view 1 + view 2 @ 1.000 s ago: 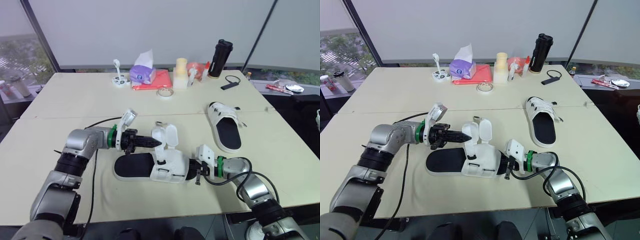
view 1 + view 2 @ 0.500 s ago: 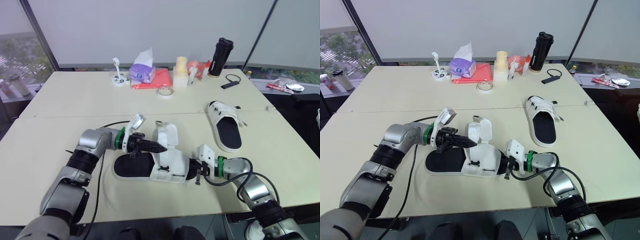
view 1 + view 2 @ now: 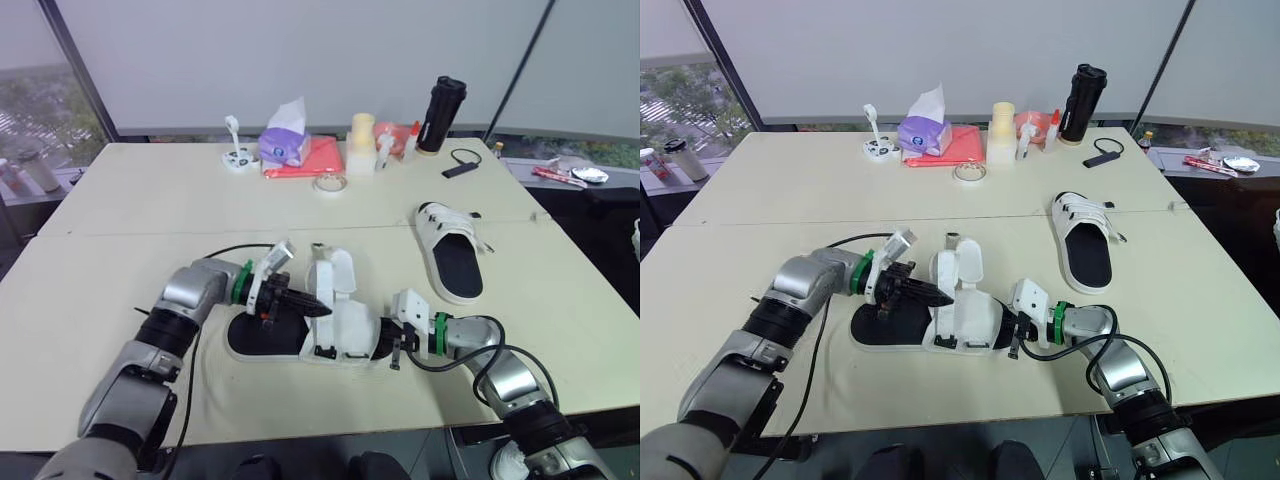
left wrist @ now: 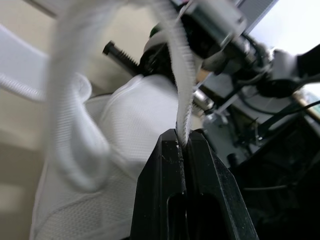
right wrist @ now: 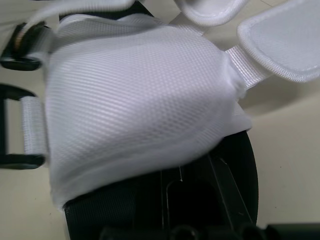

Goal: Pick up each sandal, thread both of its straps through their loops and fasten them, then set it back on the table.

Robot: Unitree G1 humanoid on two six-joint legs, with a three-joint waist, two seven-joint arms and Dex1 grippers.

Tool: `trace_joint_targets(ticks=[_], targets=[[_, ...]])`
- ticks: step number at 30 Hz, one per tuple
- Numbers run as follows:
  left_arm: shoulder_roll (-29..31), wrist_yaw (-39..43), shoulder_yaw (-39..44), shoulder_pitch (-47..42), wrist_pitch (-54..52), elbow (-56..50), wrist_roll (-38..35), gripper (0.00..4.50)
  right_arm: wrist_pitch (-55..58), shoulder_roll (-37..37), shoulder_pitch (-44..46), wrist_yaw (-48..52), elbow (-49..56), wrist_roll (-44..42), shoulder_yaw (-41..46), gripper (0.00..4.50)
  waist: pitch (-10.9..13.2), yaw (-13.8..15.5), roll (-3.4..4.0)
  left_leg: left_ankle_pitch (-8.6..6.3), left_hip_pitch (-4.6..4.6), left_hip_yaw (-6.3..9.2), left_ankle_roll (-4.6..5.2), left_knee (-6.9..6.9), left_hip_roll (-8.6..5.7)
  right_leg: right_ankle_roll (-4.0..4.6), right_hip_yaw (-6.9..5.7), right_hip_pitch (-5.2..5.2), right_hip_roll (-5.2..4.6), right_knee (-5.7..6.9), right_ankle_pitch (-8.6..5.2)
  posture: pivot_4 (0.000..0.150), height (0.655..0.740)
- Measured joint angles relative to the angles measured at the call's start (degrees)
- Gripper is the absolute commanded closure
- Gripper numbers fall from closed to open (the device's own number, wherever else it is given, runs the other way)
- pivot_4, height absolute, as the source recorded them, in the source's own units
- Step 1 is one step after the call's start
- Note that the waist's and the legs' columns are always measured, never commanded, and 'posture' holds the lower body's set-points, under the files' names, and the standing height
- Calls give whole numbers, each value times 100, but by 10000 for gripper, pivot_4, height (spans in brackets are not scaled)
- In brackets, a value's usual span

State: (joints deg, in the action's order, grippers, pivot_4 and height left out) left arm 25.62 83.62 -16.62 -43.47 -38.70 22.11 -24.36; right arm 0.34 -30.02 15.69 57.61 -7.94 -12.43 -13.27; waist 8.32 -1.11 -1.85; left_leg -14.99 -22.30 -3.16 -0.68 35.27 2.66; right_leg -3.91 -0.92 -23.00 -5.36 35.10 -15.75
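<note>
A white sandal with a black footbed (image 3: 268, 333) lies flat at the table's front centre. Its two wide straps (image 3: 333, 280) stand up loose. My left gripper (image 3: 316, 308) reaches in from the left and is shut on the edge of one strap (image 4: 181, 107), low over the footbed. My right gripper (image 3: 388, 345) is shut on the sandal's toe end, with the white mesh upper (image 5: 135, 95) right before it. A second white sandal (image 3: 450, 252) lies flat to the right, apart from both grippers, its straps lying across it.
Along the far edge stand a purple tissue box (image 3: 285, 146) on a red cloth (image 3: 318, 160), a tape roll (image 3: 329, 186), a yellow cup stack (image 3: 361, 143), a black bottle (image 3: 441, 115) and a small black device (image 3: 459, 171). The table's front edge runs close below the sandal.
My left gripper has moved right and down onto the sandal, carrying the strap lower over the footbed. The right gripper and the sandal's toe have stayed put.
</note>
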Motion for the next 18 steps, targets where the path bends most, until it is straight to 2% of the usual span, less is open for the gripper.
trace_joint_targets(ticks=[13,18], targets=[[-66,-3,46,-27,439,-10,244,44859,0,13,-9,-42,0,0,1,45000,0,2,-1,1,0,0,2,8,2,-2,-6,6,10,2,1,1500,7400],[67,109,82,-126,399,-481,166,44859,1,20,-14,-76,-1,0,1,45000,0,5,-2,1,0,3,2,20,7,-2,-10,13,20,4,1,1500,7400]])
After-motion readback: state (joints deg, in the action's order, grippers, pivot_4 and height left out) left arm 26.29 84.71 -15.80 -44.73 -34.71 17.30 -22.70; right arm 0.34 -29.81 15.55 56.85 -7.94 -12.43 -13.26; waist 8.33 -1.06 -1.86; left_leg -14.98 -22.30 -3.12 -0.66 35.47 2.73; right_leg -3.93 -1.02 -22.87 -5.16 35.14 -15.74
